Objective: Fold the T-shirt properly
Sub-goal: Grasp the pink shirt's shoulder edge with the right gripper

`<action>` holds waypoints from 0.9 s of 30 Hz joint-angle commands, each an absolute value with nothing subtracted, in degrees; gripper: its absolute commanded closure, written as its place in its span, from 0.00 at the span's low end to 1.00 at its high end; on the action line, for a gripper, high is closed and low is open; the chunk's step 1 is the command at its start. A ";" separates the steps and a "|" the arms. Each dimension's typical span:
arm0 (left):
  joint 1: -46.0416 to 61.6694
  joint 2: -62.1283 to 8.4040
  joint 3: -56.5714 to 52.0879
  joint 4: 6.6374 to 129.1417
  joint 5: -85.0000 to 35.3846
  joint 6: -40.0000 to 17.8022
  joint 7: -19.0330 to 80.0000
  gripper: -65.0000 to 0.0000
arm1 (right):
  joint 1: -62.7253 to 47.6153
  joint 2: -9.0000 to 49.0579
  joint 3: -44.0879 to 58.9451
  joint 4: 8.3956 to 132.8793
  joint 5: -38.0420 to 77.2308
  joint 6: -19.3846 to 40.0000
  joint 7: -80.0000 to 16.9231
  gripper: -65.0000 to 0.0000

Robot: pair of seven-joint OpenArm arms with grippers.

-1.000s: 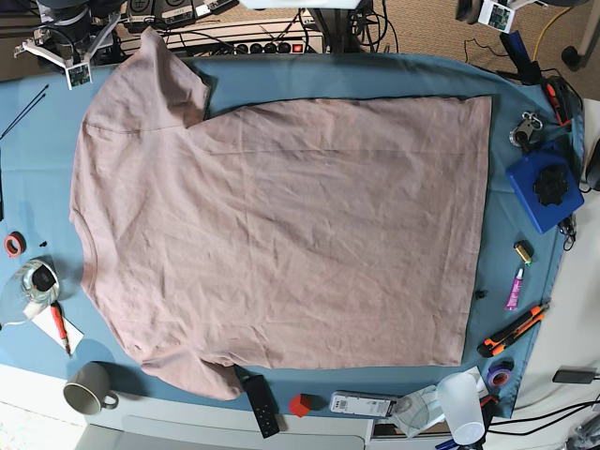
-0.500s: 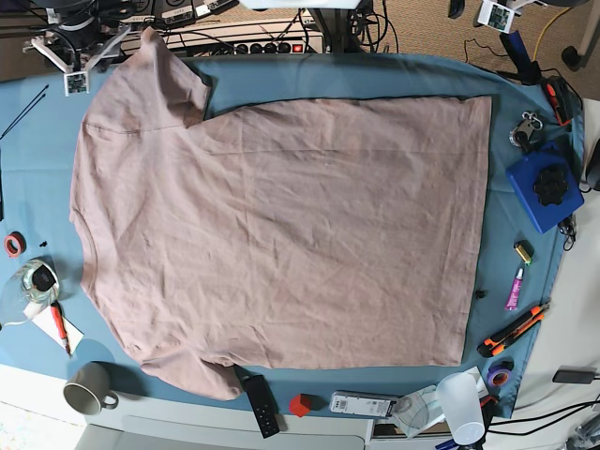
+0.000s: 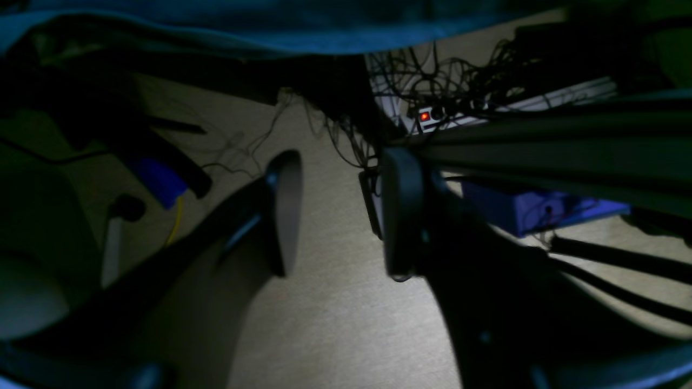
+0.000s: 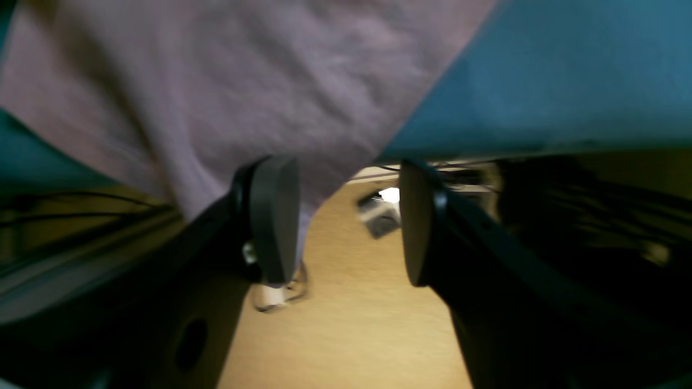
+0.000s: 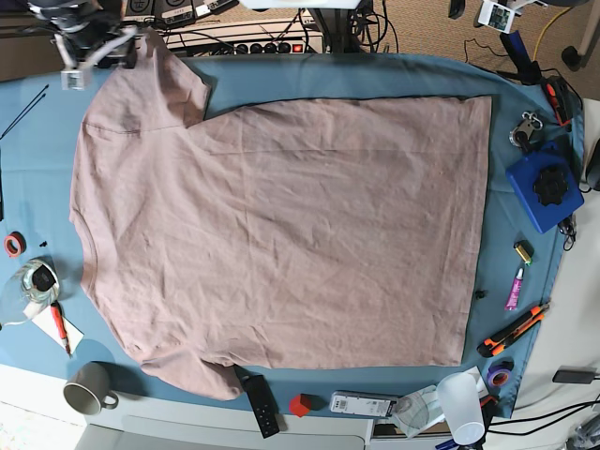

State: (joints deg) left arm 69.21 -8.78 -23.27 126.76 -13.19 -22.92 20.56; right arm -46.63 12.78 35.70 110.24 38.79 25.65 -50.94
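Observation:
The dusty-pink T-shirt (image 5: 281, 225) lies spread flat on the teal table cloth (image 5: 37, 159), collar side to the left and hem to the right. One sleeve (image 5: 164, 70) reaches the far left edge, and in the right wrist view this pink cloth (image 4: 243, 81) hangs over the table edge. My right gripper (image 5: 94, 58) (image 4: 346, 221) is open just past that edge; its left finger (image 4: 273, 216) is beside the sleeve tip and nothing is between the jaws. My left gripper (image 3: 341, 213) is open over the floor behind the table, holding nothing. In the base view only its tip (image 5: 495, 13) shows, at the top right.
A blue box (image 5: 544, 187), keys, a glue tube and an orange knife (image 5: 514, 328) line the right edge. A grey mug (image 5: 89, 387), a black remote (image 5: 261, 403) and a plastic cup (image 5: 461, 403) sit along the front. A power strip (image 5: 272, 45) and cables lie behind the table.
My right gripper has moved toward the far table edge and turned beside the sleeve. The T-shirt has not moved.

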 commanded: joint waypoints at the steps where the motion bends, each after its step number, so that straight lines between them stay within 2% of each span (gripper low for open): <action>1: 70.30 -8.91 -23.44 127.63 -13.76 -23.11 19.51 0.62 | -46.59 12.97 38.65 109.86 42.30 27.77 -50.96 0.55; 5: 69.87 -8.91 -23.44 127.63 -13.76 -23.11 19.49 0.62 | -43.99 12.78 46.17 103.22 54.61 34.41 -57.32 0.55; 7: 69.38 -8.91 -23.44 127.63 -13.78 -23.14 19.49 0.62 | -42.85 13.13 46.89 99.11 60.03 37.89 -61.56 0.55; 10: 69.19 -8.88 -23.44 127.63 -13.78 -23.14 19.51 0.62 | -41.34 13.17 46.83 93.27 65.12 39.99 -63.68 0.55; 17: 69.17 -8.88 -23.44 127.63 -13.78 -23.11 19.51 0.62 | -39.00 13.17 46.83 89.41 75.68 40.00 -71.16 0.55; 27: 68.42 -8.88 -23.44 127.63 -13.78 -23.14 19.51 0.62 | -36.34 13.15 42.54 89.38 75.29 40.00 -72.64 0.55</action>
